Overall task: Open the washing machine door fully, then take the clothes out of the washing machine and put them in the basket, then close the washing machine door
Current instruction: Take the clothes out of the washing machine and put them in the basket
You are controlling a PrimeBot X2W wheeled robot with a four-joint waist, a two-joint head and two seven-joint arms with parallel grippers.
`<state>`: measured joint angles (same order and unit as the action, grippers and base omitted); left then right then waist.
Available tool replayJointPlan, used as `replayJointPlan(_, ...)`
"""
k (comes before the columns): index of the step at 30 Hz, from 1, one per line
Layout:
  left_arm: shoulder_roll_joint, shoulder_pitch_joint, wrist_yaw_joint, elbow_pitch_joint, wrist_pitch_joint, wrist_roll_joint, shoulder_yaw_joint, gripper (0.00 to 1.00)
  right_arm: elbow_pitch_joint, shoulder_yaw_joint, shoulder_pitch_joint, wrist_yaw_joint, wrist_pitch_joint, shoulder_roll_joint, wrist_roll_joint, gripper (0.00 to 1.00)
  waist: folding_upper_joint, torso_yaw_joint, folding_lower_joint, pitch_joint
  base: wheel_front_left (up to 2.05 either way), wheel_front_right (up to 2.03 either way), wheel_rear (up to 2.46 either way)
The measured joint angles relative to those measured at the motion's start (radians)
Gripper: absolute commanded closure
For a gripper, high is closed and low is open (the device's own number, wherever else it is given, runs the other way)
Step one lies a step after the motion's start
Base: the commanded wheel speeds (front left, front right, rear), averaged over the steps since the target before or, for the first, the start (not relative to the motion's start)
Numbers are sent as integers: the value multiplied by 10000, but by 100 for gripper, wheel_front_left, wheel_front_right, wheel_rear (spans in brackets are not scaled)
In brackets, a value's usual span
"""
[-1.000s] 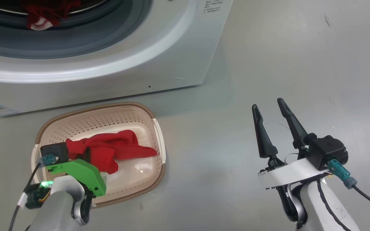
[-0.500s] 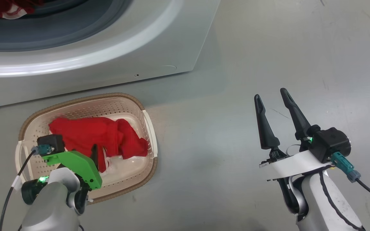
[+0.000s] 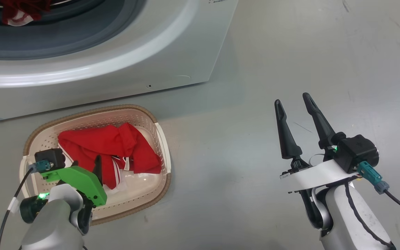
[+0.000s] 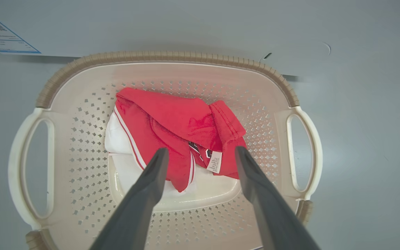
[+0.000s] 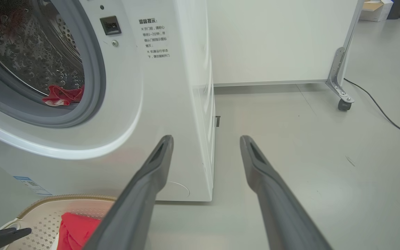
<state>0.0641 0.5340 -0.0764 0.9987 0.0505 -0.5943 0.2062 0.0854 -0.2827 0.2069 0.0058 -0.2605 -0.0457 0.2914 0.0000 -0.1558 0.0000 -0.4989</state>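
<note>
Directly below the left gripper (image 4: 200, 150), framed by its spread fingers (image 4: 144, 194): bright red garment with white stripe trim and white label (image 4: 172, 118), lying loose in the cream perforated plastic basket with brown woven-look rim (image 4: 165, 55). Claw was wide open, holding nothing, hovering just above the fabric. Right gripper (image 3: 291, 98) likewise gaped empty over bare grey floor (image 3: 241, 156), well apart from the basket. Ahead of it and to its left, a second red piece (image 5: 63, 95) sat low in the perforated steel drum (image 5: 30, 52) of the white front-loading washing machine (image 5: 172, 86), near the grey rubber ring (image 5: 94, 80). Judgement: drop done, withdrawal in hand. Best lifted straight up so neither finger snags the trim, then reach low over the ring for the remainder.
</note>
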Motion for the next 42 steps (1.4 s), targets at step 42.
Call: replayJointPlan(42, 77, -1685, -157, -5614, 2061, 1962, -598, 0, 324, 1022, -1105, 105, 0, 2, -568, 0, 0, 1388, 0, 2595, 0, 0, 0)
